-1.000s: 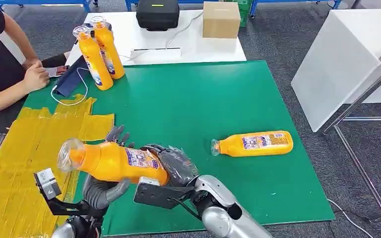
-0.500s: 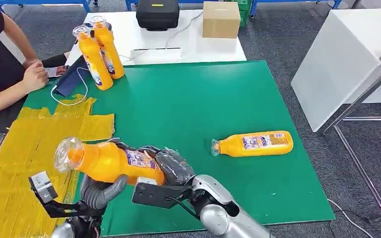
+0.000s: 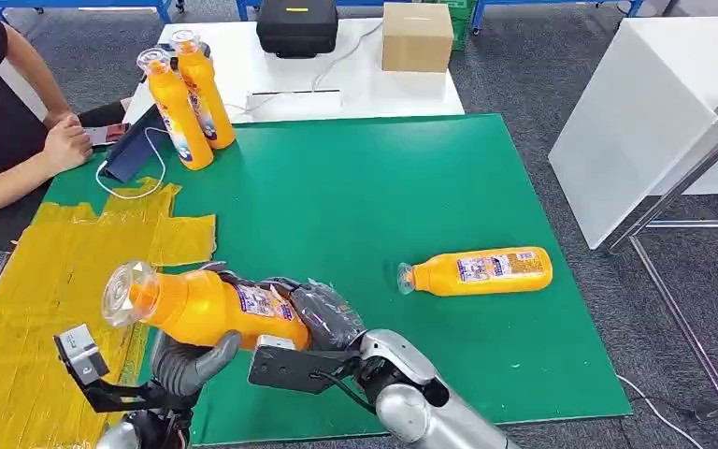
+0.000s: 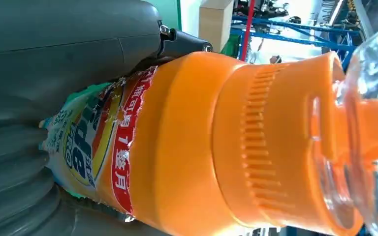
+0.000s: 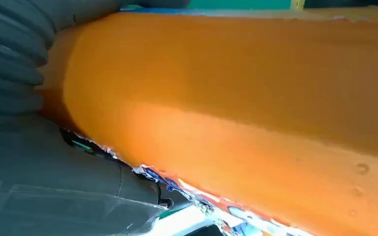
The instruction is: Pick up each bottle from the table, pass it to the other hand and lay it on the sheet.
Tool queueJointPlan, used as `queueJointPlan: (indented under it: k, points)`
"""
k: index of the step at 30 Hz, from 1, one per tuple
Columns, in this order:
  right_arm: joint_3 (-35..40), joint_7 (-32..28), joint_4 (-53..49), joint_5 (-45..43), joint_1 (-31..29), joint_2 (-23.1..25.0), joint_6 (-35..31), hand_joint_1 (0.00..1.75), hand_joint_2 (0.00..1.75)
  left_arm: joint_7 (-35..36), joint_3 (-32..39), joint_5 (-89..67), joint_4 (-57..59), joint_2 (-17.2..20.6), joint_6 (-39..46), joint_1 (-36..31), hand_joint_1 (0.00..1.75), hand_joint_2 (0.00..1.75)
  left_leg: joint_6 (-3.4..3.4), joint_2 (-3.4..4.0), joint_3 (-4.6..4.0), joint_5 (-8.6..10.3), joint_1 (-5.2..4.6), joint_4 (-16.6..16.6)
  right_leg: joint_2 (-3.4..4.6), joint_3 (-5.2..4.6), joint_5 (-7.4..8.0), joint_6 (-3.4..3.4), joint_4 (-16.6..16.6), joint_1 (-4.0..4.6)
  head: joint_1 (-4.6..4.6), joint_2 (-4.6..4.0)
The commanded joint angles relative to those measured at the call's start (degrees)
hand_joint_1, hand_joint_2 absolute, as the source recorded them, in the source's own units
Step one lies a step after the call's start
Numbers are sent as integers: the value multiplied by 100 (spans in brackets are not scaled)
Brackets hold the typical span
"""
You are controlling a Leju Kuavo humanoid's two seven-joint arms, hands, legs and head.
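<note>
An orange bottle (image 3: pixel 210 307) with a clear cap hangs lying on its side above the green mat (image 3: pixel 365 196), cap toward the yellow sheet (image 3: pixel 47 281). My right hand (image 3: pixel 327 316) grips its base end and my left hand (image 3: pixel 187 360) wraps its middle from below. The left wrist view has the bottle (image 4: pixel 202 147) against my left hand (image 4: pixel 44 59); in the right wrist view the bottle (image 5: pixel 236 98) lies against my right hand (image 5: pixel 15 64). Another orange bottle (image 3: pixel 481 269) lies on the mat at the right. Two more (image 3: pixel 179 112) (image 3: pixel 204 89) stand upright at the mat's far left corner.
A person (image 3: pixel 9 140) sits at the far left, hands by a dark blue pouch (image 3: pixel 131 150) with a white cable. Behind the mat a white table carries a black case (image 3: pixel 296 26) and a cardboard box (image 3: pixel 418 36). Another white table (image 3: pixel 654 112) stands to the right.
My left hand's fingers, spread behind the bottle a second ago, have closed around it. The bottle has shifted slightly left, toward the yellow sheet.
</note>
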Motion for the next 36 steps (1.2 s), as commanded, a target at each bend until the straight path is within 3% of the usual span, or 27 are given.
queueJointPlan:
  k: [1,2,3,6,8,13,21,30,31,36]
  points:
    - [52,207,120,875,59,-308,-433,0,175,-78,35,-571,86,50,337,-97,175,175,-4,-5,21,-6,2,-8,-13,23,-7,1,-9,3,0,0]
    - [-19,277,-25,1236,107,-391,-566,0,175,-105,119,-823,89,68,476,-90,175,175,-5,-7,26,-8,4,-8,-17,30,-10,0,-11,5,-2,0]
    - [-142,401,-267,1394,197,-563,-621,0,0,-149,210,-1111,121,107,618,-70,175,175,-3,-12,20,-5,2,-7,-19,24,-9,1,-9,3,0,0]
    - [-811,553,-1002,1828,582,-945,-640,0,0,-483,723,-3214,391,277,1742,-142,175,175,-2,-18,15,-5,2,-6,-25,21,-10,2,-9,3,0,0]
    - [-1199,591,-1296,2088,650,-1162,-564,0,0,-451,1119,-3970,686,448,2044,-287,175,175,-2,-22,15,-3,-2,-8,-28,21,-10,1,-7,-1,0,0]
    - [-2281,366,-1488,1922,582,-1607,-263,0,0,-487,1776,-6075,1409,968,3142,-433,175,175,-5,-13,15,-2,-3,-6,-22,17,-7,-2,-5,-2,0,0]
    - [-3397,95,-1906,1745,1117,-2274,-29,0,0,-6,1777,-7954,2008,1480,3691,-268,175,175,-2,-19,19,-6,-5,-8,-25,21,-13,3,-6,-4,-2,0]
    - [-3376,83,-1907,1734,1094,-2262,8,0,0,47,1721,-8020,2058,1513,3706,-300,175,175,-5,-2,17,-10,-2,-5,-13,16,-10,-2,-4,-1,0,2]
    - [-3426,121,-1914,1723,1107,-2374,57,0,175,185,1616,-8319,2177,1623,3624,-328,175,175,-5,0,12,-8,-2,-5,-10,10,-7,-2,-4,-1,0,0]
    - [-3909,223,-1511,1150,799,-2765,555,0,175,326,1130,-8651,3256,1946,3282,-758,175,175,-5,-13,17,-5,-5,-6,-24,16,-10,0,-5,-4,-2,0]
